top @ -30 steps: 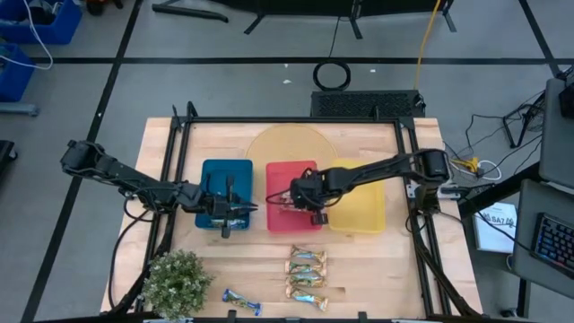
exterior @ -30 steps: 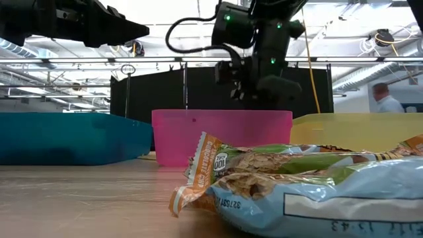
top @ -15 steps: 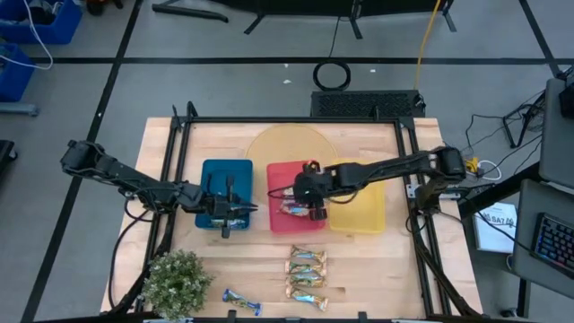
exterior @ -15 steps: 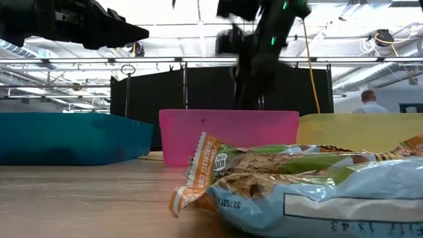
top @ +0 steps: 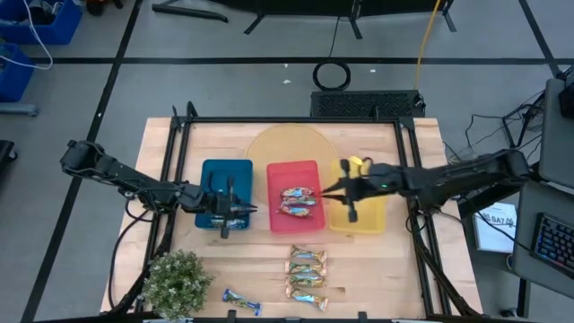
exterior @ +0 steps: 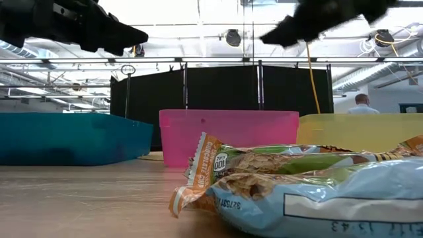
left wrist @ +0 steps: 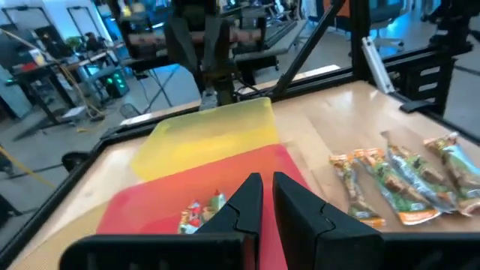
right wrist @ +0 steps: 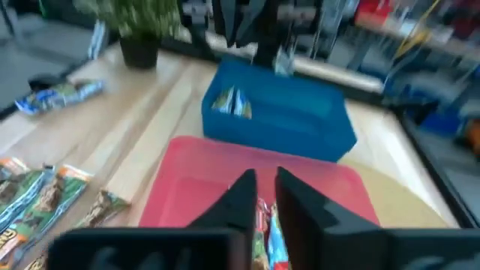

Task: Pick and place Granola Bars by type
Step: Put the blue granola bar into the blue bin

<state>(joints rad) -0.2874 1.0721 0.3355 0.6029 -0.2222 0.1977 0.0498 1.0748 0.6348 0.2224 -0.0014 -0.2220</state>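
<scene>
Granola Bars spread over several spots: red-orange wrapped bars (top: 299,202) inside the red rectangular plastic tray (top: 274,221); blue-silver bars (right wrist: 231,102) inside the blue rectangular plastic tray (top: 210,170), partly hidden in the high view; gold-tan and teal bars (top: 306,276) in a stacked row on the pale wooden bench (top: 377,269) in front of the trays; one blue-silver bar (top: 240,301) alone near the front edge, beside the small green potted plant (top: 178,281). Yellow rectangular plastic tray (top: 372,221) showing no bars. Some print on the nearest wrappers in the low view too small or reversed to read. Left pincer (top: 235,213) hovering over the blue tray, fingers nearly closed, gripping nothing. Right pincer (top: 339,196) above the yellow tray's inner edge, fingers close together, empty. Bare wood left around the bar row and toward the right rail.
</scene>
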